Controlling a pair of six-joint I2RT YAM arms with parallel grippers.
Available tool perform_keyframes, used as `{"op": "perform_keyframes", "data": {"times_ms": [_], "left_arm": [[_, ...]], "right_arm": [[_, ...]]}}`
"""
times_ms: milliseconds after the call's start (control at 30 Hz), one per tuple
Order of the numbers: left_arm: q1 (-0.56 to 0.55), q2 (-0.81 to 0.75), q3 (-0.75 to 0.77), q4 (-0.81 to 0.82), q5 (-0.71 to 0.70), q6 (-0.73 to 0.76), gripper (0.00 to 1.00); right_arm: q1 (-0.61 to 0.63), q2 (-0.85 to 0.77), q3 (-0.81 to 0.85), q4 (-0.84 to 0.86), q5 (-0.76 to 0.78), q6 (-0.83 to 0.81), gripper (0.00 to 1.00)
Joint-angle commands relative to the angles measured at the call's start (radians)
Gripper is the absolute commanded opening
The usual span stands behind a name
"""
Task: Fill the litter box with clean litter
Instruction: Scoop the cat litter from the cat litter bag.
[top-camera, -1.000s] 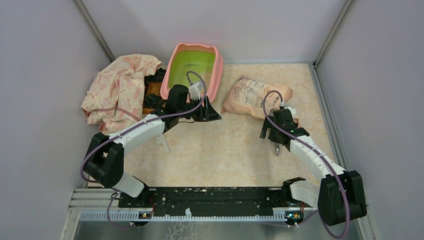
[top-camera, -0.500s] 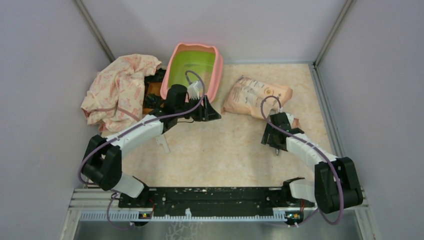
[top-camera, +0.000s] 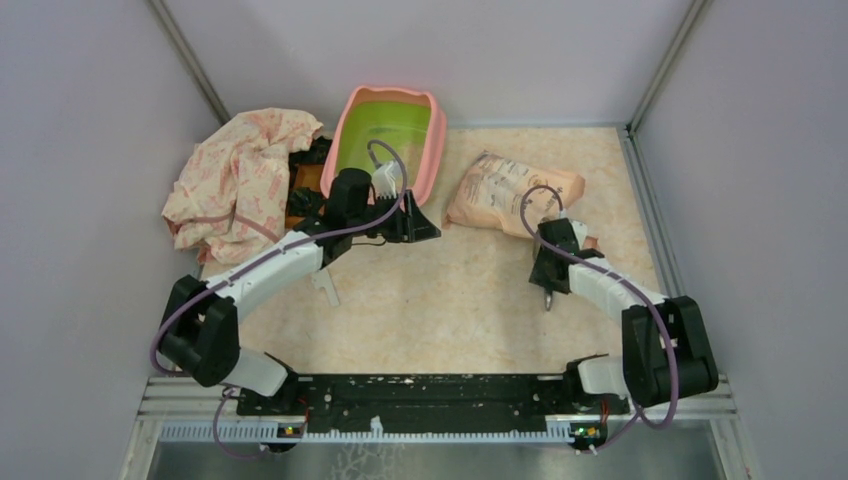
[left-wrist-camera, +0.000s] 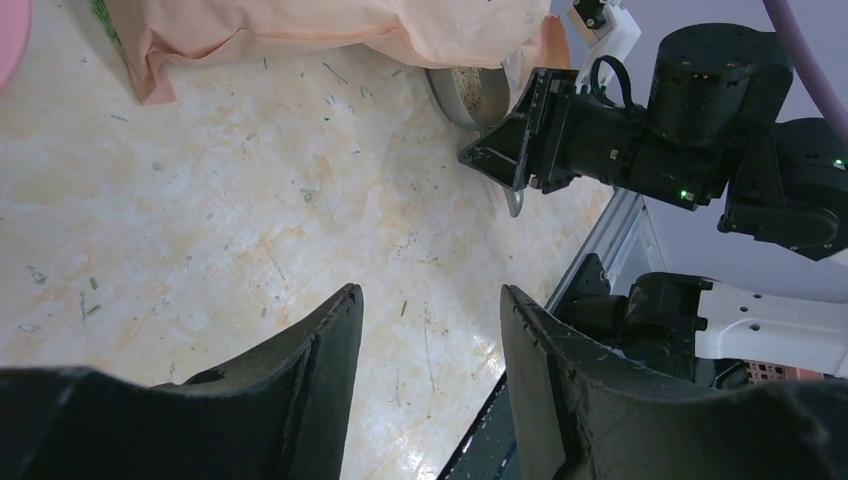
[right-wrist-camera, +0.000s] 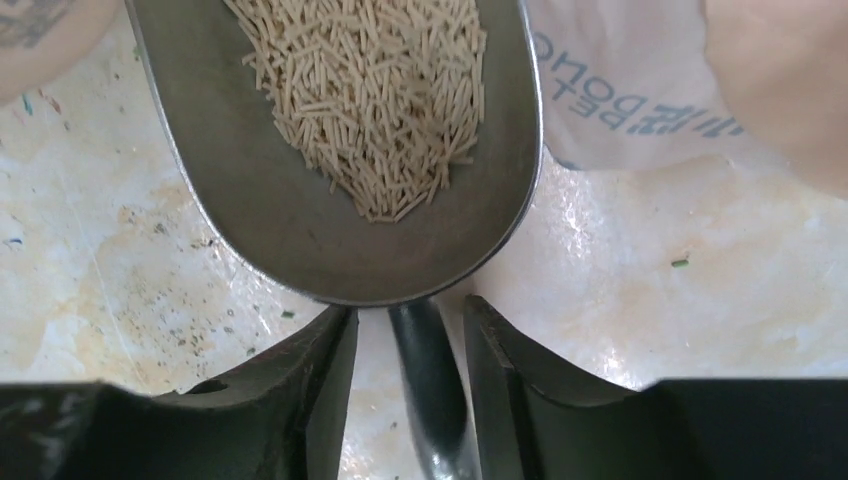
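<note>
The litter box (top-camera: 437, 150), pink-rimmed and lime-green inside, stands at the back of the table. To its right lies the peach bag (top-camera: 505, 190) (left-wrist-camera: 330, 25) (right-wrist-camera: 640, 100). A silver scoop (right-wrist-camera: 300, 200) (left-wrist-camera: 470, 90) rests on the table against the bag, with tan clean litter (right-wrist-camera: 380, 90) in its bowl. My right gripper (top-camera: 543, 278) (right-wrist-camera: 410, 330) (left-wrist-camera: 490, 155) straddles the scoop's dark handle (right-wrist-camera: 430, 380); a gap still shows beside it. My left gripper (top-camera: 425, 228) (left-wrist-camera: 430, 300) is open and empty, just in front of the litter box.
A crumpled patterned cloth (top-camera: 245, 180) lies left of the litter box over a dark and orange object (top-camera: 305, 185). A small white piece (top-camera: 325, 285) lies on the table under the left arm. Grey walls close three sides; the black rail (top-camera: 430, 395) runs along the near edge.
My right gripper has settled lower over the scoop handle and its jaws have narrowed around it. The left arm has barely moved.
</note>
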Motion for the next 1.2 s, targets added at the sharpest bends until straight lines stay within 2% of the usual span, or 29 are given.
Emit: {"op": "perform_keyframes", "data": {"times_ms": [0, 100, 167, 200, 500, 933, 1167], "left_arm": [[0.002, -0.049, -0.012, -0.007, -0.008, 0.009, 0.59], [0.003, -0.061, -0.017, -0.013, -0.014, 0.01, 0.59], [0.003, -0.064, -0.018, -0.015, -0.015, 0.009, 0.59], [0.003, -0.066, -0.018, -0.015, -0.016, 0.007, 0.59], [-0.004, -0.076, -0.019, -0.018, -0.024, 0.001, 0.59], [-0.01, -0.129, -0.048, -0.033, -0.056, 0.013, 0.59], [-0.008, -0.157, -0.023, -0.08, -0.078, 0.031, 0.59]], "right_arm": [[-0.009, 0.049, 0.024, 0.045, -0.021, 0.025, 0.34], [-0.009, 0.043, 0.018, 0.043, -0.024, 0.023, 0.16], [-0.008, 0.023, 0.006, 0.039, -0.025, 0.021, 0.01], [-0.008, 0.011, 0.005, 0.035, -0.024, 0.021, 0.0], [0.024, -0.157, -0.005, -0.052, -0.004, 0.011, 0.0], [0.306, -0.223, 0.013, -0.148, 0.154, 0.163, 0.0], [0.497, -0.299, 0.052, -0.31, 0.212, 0.271, 0.0]]}}
